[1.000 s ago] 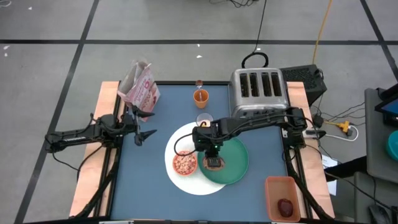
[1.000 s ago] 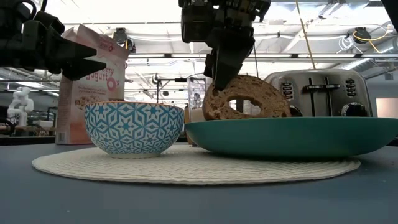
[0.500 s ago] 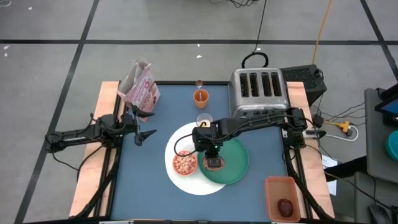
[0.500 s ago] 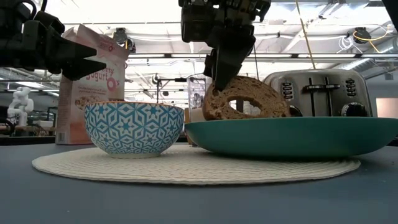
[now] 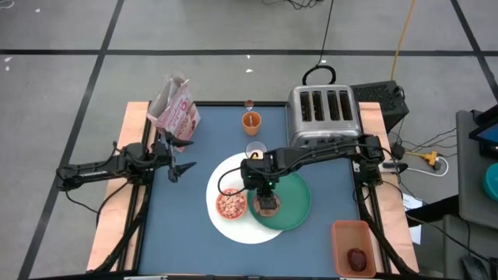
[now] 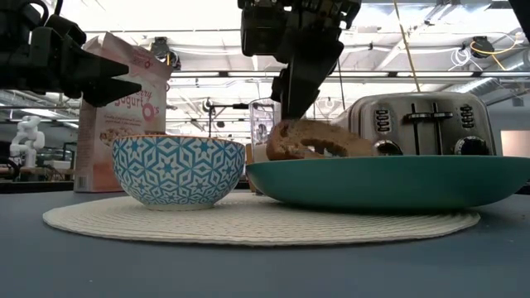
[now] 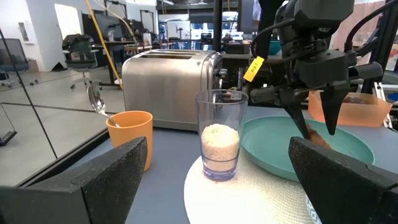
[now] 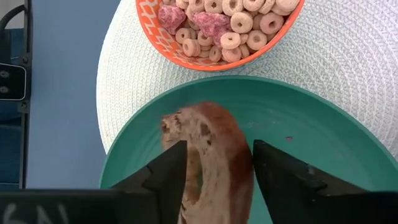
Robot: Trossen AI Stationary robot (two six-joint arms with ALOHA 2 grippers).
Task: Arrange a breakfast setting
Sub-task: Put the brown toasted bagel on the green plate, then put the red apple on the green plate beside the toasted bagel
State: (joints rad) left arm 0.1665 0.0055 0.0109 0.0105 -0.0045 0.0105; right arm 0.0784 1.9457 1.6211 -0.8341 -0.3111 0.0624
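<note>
The brown bagel (image 8: 211, 149) leans low in the green plate (image 5: 297, 208), which overlaps the large white round placemat (image 5: 233, 227). My right gripper (image 6: 291, 101) hangs over it, pointing steeply down and open, one finger on each side of the bagel. The orange bowl (image 5: 231, 204), blue-patterned outside, holds cereal and stands on the white placemat. The glass of pale grains stands at that placemat's far edge. The orange cup (image 7: 129, 138) holds the spoon (image 7: 96, 102). My left gripper (image 5: 184, 154) waits open at the left, level. The dark red fruit (image 5: 357, 258) lies in an orange tray. My right gripper: its fingers (image 8: 168, 171) stand close on either side of the bagel's upper part (image 8: 214, 134), coming from above and slanting. I cannot tell whether they touch it. The bagel rests on the green plate.
The silver toaster (image 5: 323, 113) stands at the far right, just behind my right arm. The pink cereal box (image 5: 175, 109) is at the far left corner. The orange tray (image 5: 352, 245) sits on the near right edge. Bare blue table lies to the left and near side.
My right gripper has opened without moving. The bagel, which stood on its edge in the green plate between the fingers, is tipping over and still leans at a slant in the plate.
</note>
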